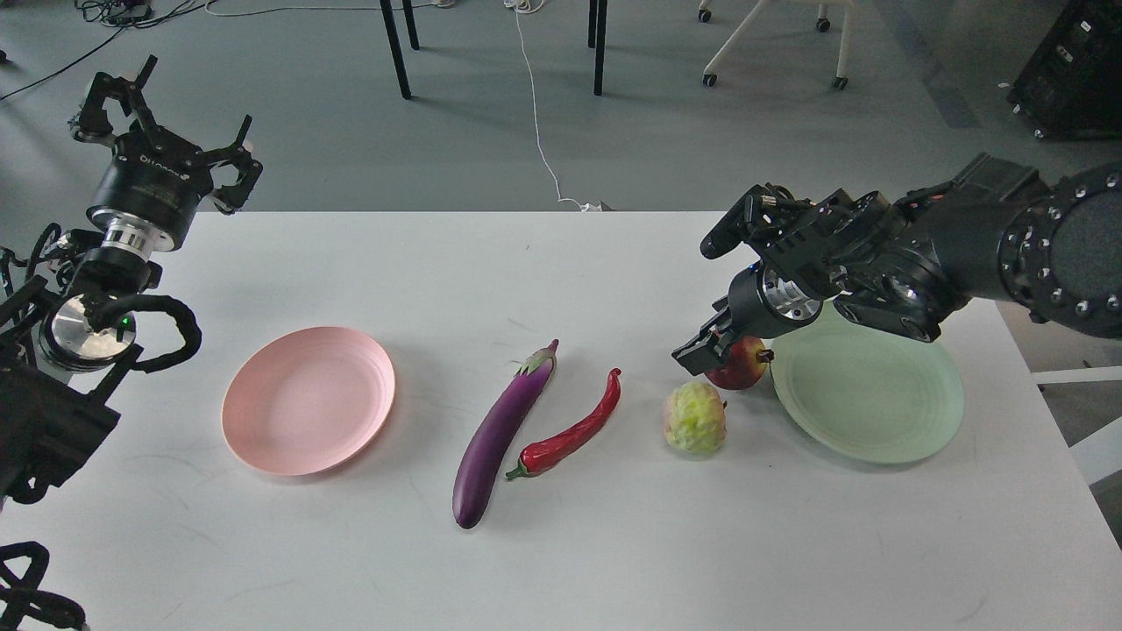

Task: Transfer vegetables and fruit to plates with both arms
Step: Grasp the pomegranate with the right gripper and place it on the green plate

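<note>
A purple eggplant (500, 434) and a red chili pepper (574, 429) lie side by side at the middle of the white table (561, 552). A bumpy yellow-green fruit (694, 418) sits to their right. Behind it, a dark red pomegranate-like fruit (745, 368) touches the mint green plate (868, 394). The pink plate (307, 400) sits at the left and has nothing on it. My right gripper (704, 349) is low at the red fruit's left side and partly covers it; its dark fingers cannot be told apart. My left gripper (166, 118) is open, raised over the table's far left corner.
Beyond the table's far edge is grey floor with black table legs (396, 48), a white cable (539, 131) and a chair base (771, 39). A black box (1074, 74) stands at the upper right. My right forearm (982, 254) hangs over the green plate's far side.
</note>
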Tool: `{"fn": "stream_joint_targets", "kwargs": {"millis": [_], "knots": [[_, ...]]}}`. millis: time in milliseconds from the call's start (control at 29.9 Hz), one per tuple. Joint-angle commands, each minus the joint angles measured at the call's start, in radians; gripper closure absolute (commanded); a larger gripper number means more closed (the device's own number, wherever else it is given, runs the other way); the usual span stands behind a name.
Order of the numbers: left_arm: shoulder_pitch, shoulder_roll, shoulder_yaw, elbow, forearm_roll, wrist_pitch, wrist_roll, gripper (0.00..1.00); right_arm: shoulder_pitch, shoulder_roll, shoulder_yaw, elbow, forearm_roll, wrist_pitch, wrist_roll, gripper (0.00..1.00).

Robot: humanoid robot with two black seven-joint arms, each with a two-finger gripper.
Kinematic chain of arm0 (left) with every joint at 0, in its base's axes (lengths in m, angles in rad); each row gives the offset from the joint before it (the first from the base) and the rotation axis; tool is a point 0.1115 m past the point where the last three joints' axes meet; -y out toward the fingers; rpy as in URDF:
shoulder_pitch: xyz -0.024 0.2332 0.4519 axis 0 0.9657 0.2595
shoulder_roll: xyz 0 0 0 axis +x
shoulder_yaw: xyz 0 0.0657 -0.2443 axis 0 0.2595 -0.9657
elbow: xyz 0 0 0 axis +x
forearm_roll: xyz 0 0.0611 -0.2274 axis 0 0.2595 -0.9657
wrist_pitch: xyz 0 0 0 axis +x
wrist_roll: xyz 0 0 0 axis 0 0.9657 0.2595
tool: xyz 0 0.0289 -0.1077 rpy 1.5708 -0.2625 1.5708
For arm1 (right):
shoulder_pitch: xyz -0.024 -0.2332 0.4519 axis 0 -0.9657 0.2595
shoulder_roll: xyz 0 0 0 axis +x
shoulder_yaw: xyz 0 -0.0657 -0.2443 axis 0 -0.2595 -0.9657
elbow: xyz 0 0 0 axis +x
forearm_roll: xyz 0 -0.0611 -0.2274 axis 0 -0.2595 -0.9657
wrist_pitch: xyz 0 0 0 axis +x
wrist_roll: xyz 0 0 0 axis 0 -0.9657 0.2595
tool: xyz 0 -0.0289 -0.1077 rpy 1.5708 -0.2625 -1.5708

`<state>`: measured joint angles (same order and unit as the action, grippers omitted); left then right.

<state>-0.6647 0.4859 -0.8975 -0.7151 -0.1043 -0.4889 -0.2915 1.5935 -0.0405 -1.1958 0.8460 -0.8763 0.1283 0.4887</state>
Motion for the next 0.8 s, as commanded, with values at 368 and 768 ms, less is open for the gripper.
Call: {"fn": "stream_joint_targets", "kwargs": {"millis": [368,768], "knots": [[0.0,0.022,0.002,0.002,0.001,0.0,0.005,0.02,-0.013,0.04,-0.153,-0.007,-0.017,-0.004,0.0,0.44],[-0.001,0.036,0.002,0.002,0.001,0.0,0.003,0.02,0.077,-0.07,-0.074,0.002,-0.016,-0.001,0.0,0.5]]}}
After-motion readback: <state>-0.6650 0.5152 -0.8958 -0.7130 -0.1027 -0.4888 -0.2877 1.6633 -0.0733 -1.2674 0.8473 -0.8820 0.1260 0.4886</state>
